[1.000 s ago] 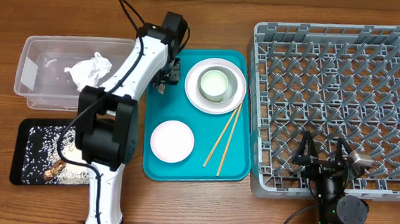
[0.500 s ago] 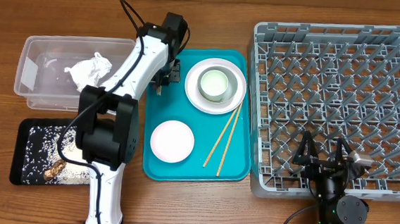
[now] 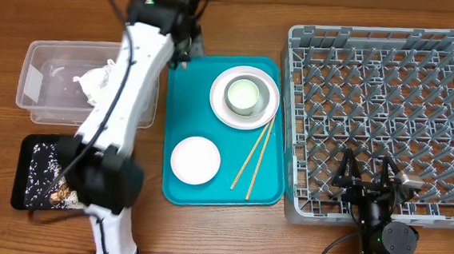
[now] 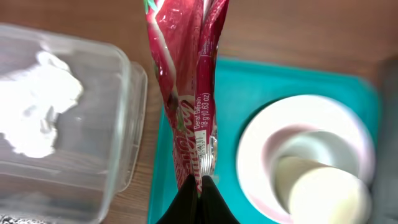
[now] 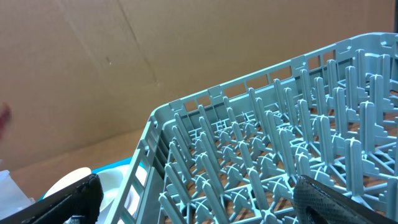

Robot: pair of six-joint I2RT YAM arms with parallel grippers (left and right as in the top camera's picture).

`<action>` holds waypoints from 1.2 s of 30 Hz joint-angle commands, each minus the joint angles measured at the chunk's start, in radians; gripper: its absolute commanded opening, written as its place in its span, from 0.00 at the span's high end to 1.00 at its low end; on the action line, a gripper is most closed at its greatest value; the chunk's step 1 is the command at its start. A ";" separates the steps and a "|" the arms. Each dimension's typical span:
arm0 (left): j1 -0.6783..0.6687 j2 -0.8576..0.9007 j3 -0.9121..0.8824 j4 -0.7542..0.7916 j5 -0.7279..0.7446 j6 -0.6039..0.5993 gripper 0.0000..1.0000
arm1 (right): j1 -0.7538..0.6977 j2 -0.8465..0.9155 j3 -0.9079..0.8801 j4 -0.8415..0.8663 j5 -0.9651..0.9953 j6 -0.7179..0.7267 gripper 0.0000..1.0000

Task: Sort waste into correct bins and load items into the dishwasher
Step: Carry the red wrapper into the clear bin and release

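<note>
The red wrapper (image 4: 189, 93) is dangling over the far left edge of the teal tray (image 3: 183, 180), where your left gripper (image 4: 198, 186) is clamping it by one end, the fingers clenched tight on the film.

You are handling a thin, glossy sachet. It is red with white and green print, and a flat seam strip with small black lettering runs down its length. It is creasing and folding along that seam, and it looks flattened rather than full. Judge it as nearly weightless, limp and slippery: it will flop and swing with any quick move, and it may cling to a finger on release. The crimped end, where you are gripping now, is likely the best hold, since the doubled film there is stiffer and less apt to slide out. It looks unlikely to break.

The clear tub (image 3: 37, 90) is sitting just left of the teal tray, with a crumpled white napkin (image 3: 94, 82) lying inside.

Your right gripper (image 3: 372, 173) is waiting to the right of the teal tray, over the near part of the grey rack (image 3: 390, 82). Its fingers are spread wide and grasping nothing.
</note>
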 commanded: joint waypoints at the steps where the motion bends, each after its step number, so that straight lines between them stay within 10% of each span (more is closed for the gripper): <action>1: 0.033 -0.107 0.027 -0.014 0.019 -0.023 0.96 | -0.003 -0.011 -0.011 0.005 0.000 -0.002 0.00; 27: 0.421 -0.111 -0.188 -0.074 0.067 -0.222 0.95 | -0.003 -0.011 -0.011 0.005 0.000 -0.002 0.00; 29: 0.428 -0.111 -0.218 -0.057 0.068 -0.228 0.75 | -0.003 -0.011 -0.011 0.005 0.000 -0.002 0.00; 32: 0.435 -0.111 -0.258 -0.025 0.068 -0.228 0.15 | -0.003 -0.011 -0.011 0.005 0.000 -0.002 0.00; 36: 0.438 -0.111 -0.277 -0.002 0.069 -0.224 0.06 | -0.003 -0.011 -0.011 0.005 0.000 -0.002 0.00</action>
